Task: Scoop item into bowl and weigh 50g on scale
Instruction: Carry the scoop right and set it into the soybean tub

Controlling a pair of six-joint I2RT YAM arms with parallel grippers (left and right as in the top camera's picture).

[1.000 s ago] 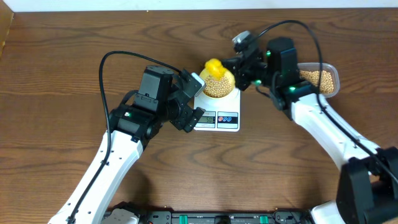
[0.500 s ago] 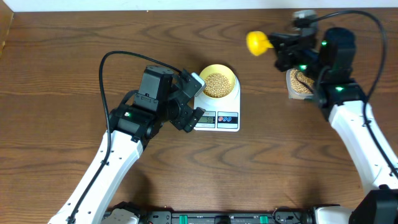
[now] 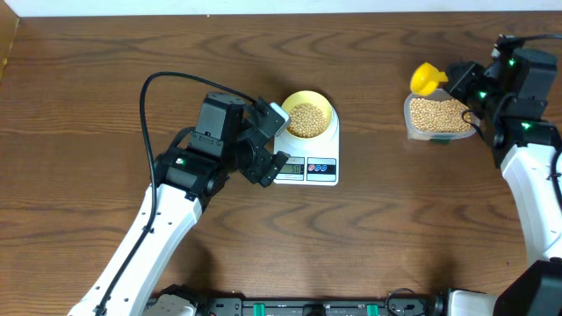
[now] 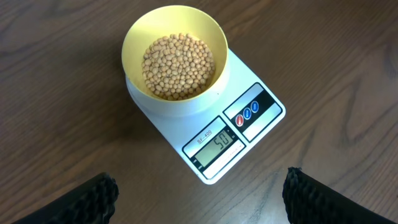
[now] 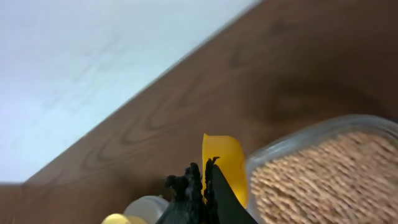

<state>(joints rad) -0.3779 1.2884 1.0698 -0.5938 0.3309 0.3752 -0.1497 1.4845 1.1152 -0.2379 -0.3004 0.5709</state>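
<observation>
Overhead: one white scale (image 3: pixel 307 164) on the wooden desk (image 3: pixel 105 79) carries one round pale-yellow bowl (image 3: pixel 308 115) of tan beans (image 3: pixel 306 120); one clear tub (image 3: pixel 439 117) holds more beans beside the right pincer (image 3: pixel 450 77), clamped on one yellow scoop (image 3: pixel 425 78). Left wrist: the left pincer (image 4: pixel 199 190) stands apart, empty, near the scale, whose display (image 4: pixel 221 142) reads 50. Right wrist: closed fingers (image 5: pixel 198 193) grip the scoop's handle beside the tub's rounded rim.

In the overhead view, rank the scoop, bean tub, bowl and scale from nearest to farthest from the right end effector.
1. Yellow scoop, held in the right end effector.
2. Bean tub, just below it.
3. Bowl and scale, far left at table centre; too close to call.
</observation>
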